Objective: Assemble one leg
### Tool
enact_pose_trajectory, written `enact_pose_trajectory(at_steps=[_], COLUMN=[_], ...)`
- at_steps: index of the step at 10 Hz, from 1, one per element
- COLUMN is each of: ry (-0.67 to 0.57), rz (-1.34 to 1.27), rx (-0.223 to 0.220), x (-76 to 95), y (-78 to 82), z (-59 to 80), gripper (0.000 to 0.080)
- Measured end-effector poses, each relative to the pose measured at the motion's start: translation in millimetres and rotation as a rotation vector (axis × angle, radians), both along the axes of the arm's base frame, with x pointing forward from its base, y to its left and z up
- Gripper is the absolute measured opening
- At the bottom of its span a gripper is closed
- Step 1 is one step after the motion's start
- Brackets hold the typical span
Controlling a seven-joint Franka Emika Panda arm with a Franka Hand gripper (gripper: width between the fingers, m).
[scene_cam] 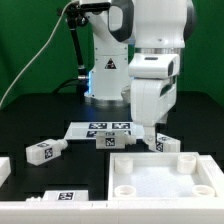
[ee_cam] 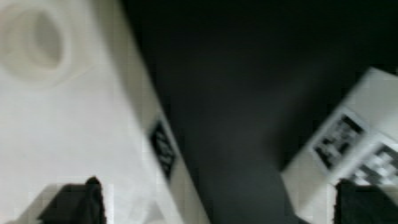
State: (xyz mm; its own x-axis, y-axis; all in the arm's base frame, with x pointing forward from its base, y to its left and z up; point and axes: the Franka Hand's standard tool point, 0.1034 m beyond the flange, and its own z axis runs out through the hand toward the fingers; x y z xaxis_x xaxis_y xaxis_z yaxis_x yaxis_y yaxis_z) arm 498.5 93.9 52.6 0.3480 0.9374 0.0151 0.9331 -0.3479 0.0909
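Observation:
Several white legs lie on the black table in the exterior view: one (scene_cam: 42, 151) at the left, one (scene_cam: 105, 140) in the middle in front of the marker board, and one (scene_cam: 168, 145) just to the right of my gripper. My gripper (scene_cam: 149, 138) hangs low over the table, between the marker board and the far edge of the white tabletop (scene_cam: 165, 183). In the wrist view my gripper (ee_cam: 217, 205) is open and empty, with the tabletop's edge (ee_cam: 80, 120), bare table and part of a white piece with tags between the dark fingertips (ee_cam: 75, 205).
The marker board (scene_cam: 100, 127) lies behind the middle leg. Another white part (scene_cam: 60, 196) with a tag lies at the front left. In the wrist view a white piece with tags (ee_cam: 356, 145) shows; I cannot tell whether it is a leg or the marker board.

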Motion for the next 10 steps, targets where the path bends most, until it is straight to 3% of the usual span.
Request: enact_pose_trajectory(at_steps=[2, 7, 10], ry=[0.008, 0.013, 0.014], rz=[0.035, -0.266, -0.509], rx=[-0.003, 0.037, 0.066], x=[1.5, 0.3, -0.3], y=[-2.1, 1.2, 22.6], z=[-5.1, -5.9, -3.8], gripper=[0.0648, 0.0649, 0.0649])
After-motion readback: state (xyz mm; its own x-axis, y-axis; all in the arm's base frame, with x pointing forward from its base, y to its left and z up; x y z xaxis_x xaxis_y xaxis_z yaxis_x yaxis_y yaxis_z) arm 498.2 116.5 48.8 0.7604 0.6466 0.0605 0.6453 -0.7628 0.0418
